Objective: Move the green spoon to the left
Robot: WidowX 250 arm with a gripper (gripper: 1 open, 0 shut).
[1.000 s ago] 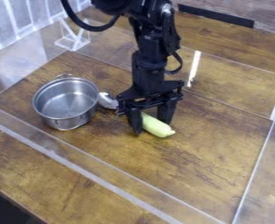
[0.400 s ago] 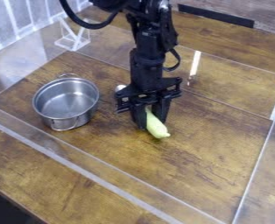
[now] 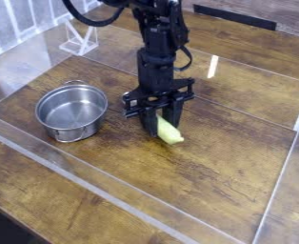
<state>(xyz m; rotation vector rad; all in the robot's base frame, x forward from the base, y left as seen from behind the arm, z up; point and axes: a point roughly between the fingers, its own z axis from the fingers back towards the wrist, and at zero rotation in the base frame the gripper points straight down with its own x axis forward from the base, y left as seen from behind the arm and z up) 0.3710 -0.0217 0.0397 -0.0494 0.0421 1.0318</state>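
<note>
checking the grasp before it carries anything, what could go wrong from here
The gripper is shut on the green spoon's upper end, so most of the spoon hangs below, tilted; it may pivot or slip out during the move.

The steel pot sits to the left, in the direction of travel; a low carry could knock the dangling spoon against its rim.

One black robot arm stands over a wooden table, carrying one gripper. One green spoon is held near the middle of the table. One round steel pot rests toward the left edge. One small white upright piece stands toward the far edge. One clear plastic stand occupies the far left corner.
</note>
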